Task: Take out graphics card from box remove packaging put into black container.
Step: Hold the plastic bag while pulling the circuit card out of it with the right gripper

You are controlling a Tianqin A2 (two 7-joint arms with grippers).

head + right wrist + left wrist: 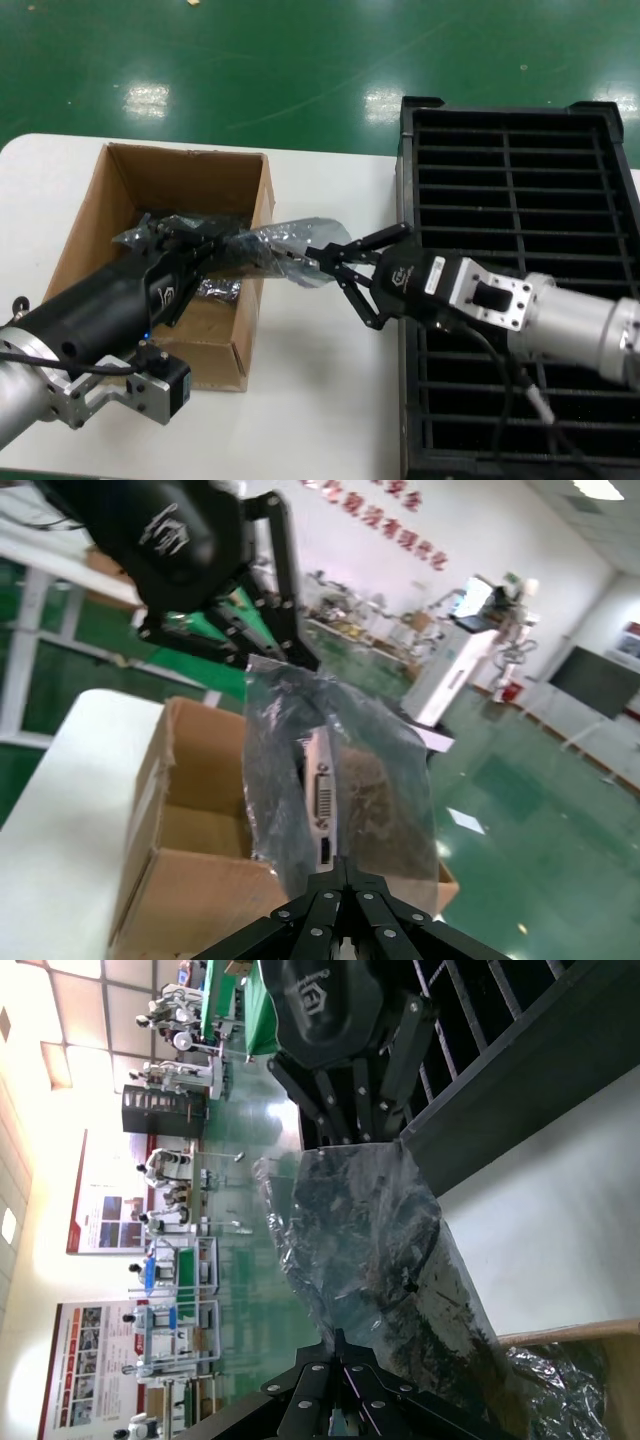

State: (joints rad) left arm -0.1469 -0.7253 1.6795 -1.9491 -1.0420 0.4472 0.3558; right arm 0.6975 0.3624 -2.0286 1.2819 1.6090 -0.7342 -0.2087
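Currently | tray (520, 130): near edge cut off | box (150, 250): interior partly hidden by left arm | bag (335, 780): held above box rim, card (320, 800) bracket visible inside, board obscured | left gripper (215, 248), right gripper (330, 262): each clamped on opposite bag ends | no legible writing.

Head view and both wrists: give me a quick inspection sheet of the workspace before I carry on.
Surface: white table, bare between box and tray.
Job's things: graphics card inside the packaging, held above the rim of the box; more plastic lies in the box; black container shows no card.
Clutter: nothing seen.
Grippers: left gripper shut on one end of the packaging, right gripper shut on the other.
Cables: black cable hangs off the right arm over the container.
Surroundings: green floor.
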